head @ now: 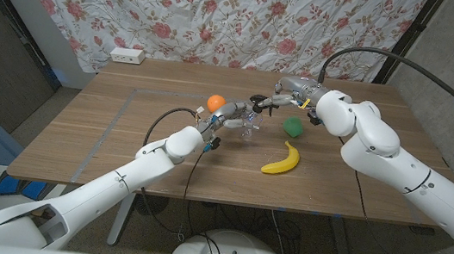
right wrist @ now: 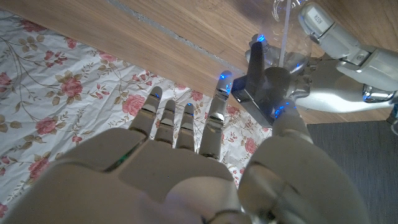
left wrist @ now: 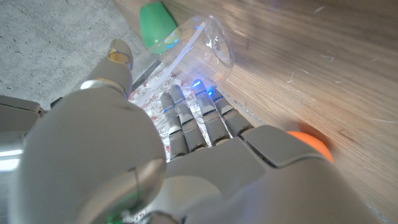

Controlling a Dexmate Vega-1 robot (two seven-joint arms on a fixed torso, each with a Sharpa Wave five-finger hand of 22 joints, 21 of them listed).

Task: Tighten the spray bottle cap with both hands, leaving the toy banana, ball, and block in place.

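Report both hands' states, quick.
Left hand: holding the bottle.
Right hand: gripping the bottle's cap.

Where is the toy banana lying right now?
In the head view, the yellow toy banana lies on the wooden table toward the robot's right, nearer the front edge than the green block and below the right hand.
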